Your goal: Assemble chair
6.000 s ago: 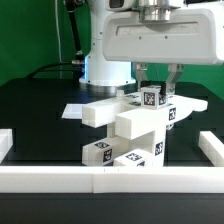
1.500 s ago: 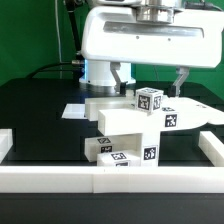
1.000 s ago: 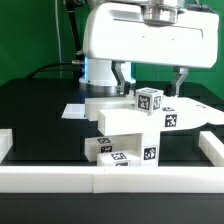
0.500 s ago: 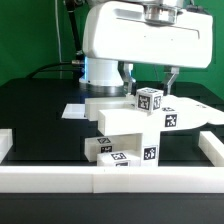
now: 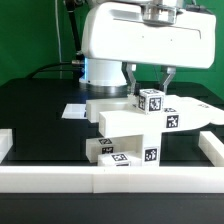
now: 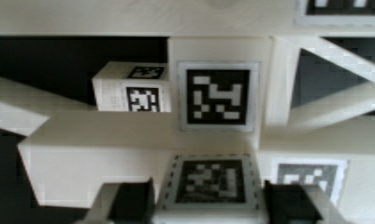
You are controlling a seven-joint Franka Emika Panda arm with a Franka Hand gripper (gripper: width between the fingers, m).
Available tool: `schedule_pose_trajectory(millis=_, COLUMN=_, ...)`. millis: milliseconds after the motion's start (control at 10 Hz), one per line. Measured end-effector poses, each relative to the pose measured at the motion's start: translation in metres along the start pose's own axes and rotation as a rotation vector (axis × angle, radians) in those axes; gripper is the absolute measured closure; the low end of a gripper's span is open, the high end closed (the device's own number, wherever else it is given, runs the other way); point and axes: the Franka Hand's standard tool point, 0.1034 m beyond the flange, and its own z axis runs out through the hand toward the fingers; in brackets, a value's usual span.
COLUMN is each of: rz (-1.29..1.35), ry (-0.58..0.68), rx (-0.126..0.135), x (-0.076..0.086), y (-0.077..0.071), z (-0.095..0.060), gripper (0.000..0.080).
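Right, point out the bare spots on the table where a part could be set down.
Bare black table lies on the exterior view's left, between the marker board and the border rail. A narrower strip sits on the exterior view's right, beside the rail's upright end. The middle is crowded: the chair pieces stack there under the end effector.

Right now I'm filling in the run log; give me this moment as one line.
stage: grasping | gripper: shut on chair part | chair part: tagged white cube atop stacked pieces | border rail: in front
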Motion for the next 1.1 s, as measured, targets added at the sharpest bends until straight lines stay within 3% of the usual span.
schedule_pose_trajectory(millis=500, rz=0.385, ry=0.001, rx=0.0, x=0.0, y=0.0, z=0.0, gripper=0.0509)
schedule_pose_trajectory(millis=800, rz=0.437, ry=0.001, rx=0.0, x=0.0, y=0.0, z=0.0, gripper=0.0507)
schedule_pose_trajectory(millis=1000, rz=0.444, ry=0.008, rx=0.013, x=-0.002, y=0.0, z=-0.01, gripper=0.0196)
schedule_pose_trajectory(millis=1100, rz=0.452, ry=0.009, rx=0.022, x=-0.007, y=0.001, z=-0.017, gripper=0.0164)
